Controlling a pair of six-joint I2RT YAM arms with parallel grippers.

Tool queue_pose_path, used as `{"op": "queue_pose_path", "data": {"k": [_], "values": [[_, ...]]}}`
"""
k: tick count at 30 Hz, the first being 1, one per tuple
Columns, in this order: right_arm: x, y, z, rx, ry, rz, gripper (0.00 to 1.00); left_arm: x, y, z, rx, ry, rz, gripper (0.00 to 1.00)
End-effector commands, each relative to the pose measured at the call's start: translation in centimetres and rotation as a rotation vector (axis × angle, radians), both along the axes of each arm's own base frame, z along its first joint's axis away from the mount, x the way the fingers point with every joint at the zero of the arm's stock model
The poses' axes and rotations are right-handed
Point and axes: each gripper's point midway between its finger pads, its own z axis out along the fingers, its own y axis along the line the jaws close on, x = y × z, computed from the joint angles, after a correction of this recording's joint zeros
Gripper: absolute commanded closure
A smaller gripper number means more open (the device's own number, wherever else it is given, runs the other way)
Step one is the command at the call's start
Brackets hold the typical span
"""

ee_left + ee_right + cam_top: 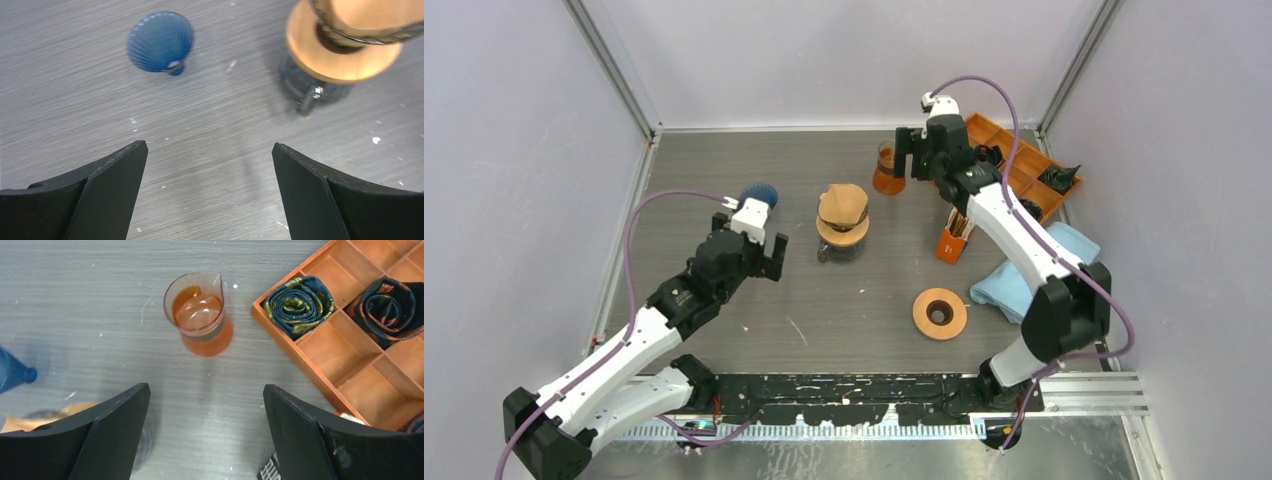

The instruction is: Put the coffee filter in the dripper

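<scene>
A brown paper coffee filter [842, 203] sits in a dripper with a round wooden collar [841, 233] on a small glass server at the table's middle. In the left wrist view the filter [370, 17] and the collar [340, 57] are at the top right. A blue ribbed cone dripper [760, 193] lies on its side to the left and also shows in the left wrist view [160, 42]. My left gripper [767, 262] [210, 150] is open and empty, left of the wooden dripper. My right gripper [911, 165] [206, 390] is open and empty beside an orange glass beaker.
The orange glass beaker [886, 172] [202, 315] stands at the back. A wooden compartment tray [1024, 165] [325, 367] with rolled ties is at the back right. An orange packet [954, 240], a blue cloth [1034, 270] and an orange ring [939, 313] lie on the right.
</scene>
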Motion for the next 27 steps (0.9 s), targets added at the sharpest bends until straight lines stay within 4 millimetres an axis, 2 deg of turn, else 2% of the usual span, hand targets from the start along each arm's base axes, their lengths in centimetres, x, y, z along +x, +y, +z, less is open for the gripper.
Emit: {"op": "queue_pose_path", "data": {"k": [1,7,13,18,27], "values": [[3.5,0.3,1.6,0.095,-0.02,-0.05,0.11,1.1,3.5,1.9,0.033,-0.036,0.121,0.01],[7.7,0.5,-1.5,0.089,0.042,-0.098,0.18,1.2,5.3,2.4,0.035,-0.051,0.169,0.01],[10.6,0.9,-3.6,0.068,0.06,-0.124,0.25,0.9,5.4,1.8,0.057,-0.04,0.155,0.01],[12.2,0.5,-5.3,0.041,0.073,-0.136,0.35,0.9,5.6,2.1,0.056,-0.05,0.165,0.01],[14.0,0.6,-8.2,0.011,0.111,-0.131,0.49,0.9,5.6,1.9,0.063,-0.051,0.16,0.01]]}}
